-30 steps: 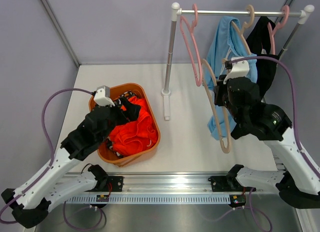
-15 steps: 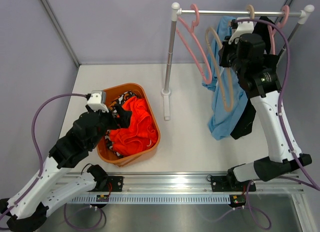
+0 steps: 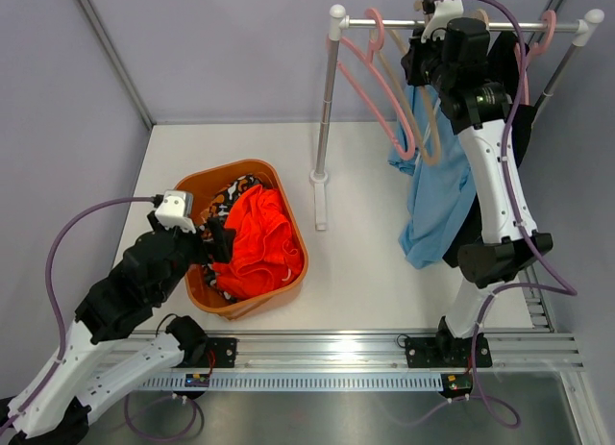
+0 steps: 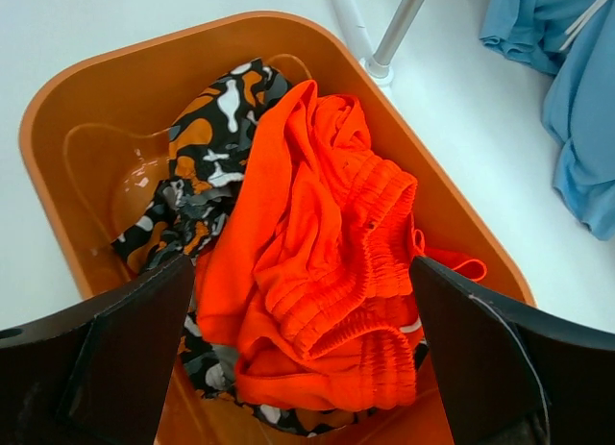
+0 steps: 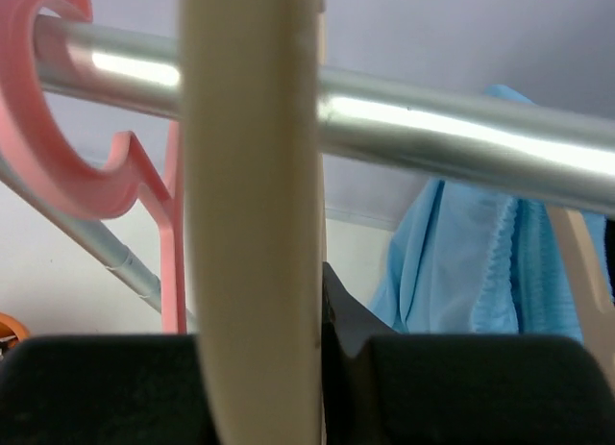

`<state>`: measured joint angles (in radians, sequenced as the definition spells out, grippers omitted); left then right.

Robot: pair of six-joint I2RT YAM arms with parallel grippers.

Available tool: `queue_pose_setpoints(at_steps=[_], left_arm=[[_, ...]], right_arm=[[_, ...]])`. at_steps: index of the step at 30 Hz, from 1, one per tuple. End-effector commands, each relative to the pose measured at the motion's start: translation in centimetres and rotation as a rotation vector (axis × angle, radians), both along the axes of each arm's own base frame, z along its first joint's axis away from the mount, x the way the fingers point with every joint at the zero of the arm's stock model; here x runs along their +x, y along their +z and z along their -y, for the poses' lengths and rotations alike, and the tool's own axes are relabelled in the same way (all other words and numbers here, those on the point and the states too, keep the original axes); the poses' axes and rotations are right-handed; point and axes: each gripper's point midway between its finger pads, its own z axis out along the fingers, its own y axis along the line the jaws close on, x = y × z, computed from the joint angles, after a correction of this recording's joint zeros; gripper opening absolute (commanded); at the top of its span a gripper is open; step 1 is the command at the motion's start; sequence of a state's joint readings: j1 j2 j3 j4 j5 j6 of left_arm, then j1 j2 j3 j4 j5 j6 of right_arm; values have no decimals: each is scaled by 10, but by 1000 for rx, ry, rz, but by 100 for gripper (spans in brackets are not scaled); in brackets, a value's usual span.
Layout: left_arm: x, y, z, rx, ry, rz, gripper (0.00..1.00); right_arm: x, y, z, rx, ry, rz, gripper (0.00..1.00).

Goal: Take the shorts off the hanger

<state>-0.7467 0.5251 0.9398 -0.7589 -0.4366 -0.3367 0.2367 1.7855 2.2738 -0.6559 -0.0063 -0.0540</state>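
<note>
Nearest, left gripper (image 4: 301, 301) hung over the orange basket (image 4: 58, 109), jaws spread wide, holding nothing. In the basket: bright orange shorts (image 4: 327, 262) heaped on top, camouflage shorts (image 4: 207, 147) beneath and toward the back-left wall.

Farther, right side: right gripper (image 5: 259, 354) raised to the rail (image 5: 461, 128), fingers pinched on a bare beige hanger (image 5: 252, 176). An empty pink hanger (image 3: 380, 99) hung just left of it. Light blue shorts (image 3: 437, 190) hung below the rail, black shorts (image 3: 514, 99) behind them; which hanger carried each, could not tell.
</note>
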Motion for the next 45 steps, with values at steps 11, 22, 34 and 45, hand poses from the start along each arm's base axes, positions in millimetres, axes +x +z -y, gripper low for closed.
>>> queue_pose_setpoints(at_steps=[11, 22, 34, 45], left_arm=[[-5, -25, -16, 94, 12, -1, 99], [-5, -30, -11, 102, -13, -9, 99], [-4, -34, -9, 113, -19, -22, 99], [-3, -36, -7, 118, -25, -30, 99]], right_arm=[[28, -13, -27, 55, 108, -15, 0], [10, -29, -21, 42, 97, -77, 12], [-45, 24, -9, 61, 101, 18, 51], [-74, 56, 52, 2, -150, 136, 67]])
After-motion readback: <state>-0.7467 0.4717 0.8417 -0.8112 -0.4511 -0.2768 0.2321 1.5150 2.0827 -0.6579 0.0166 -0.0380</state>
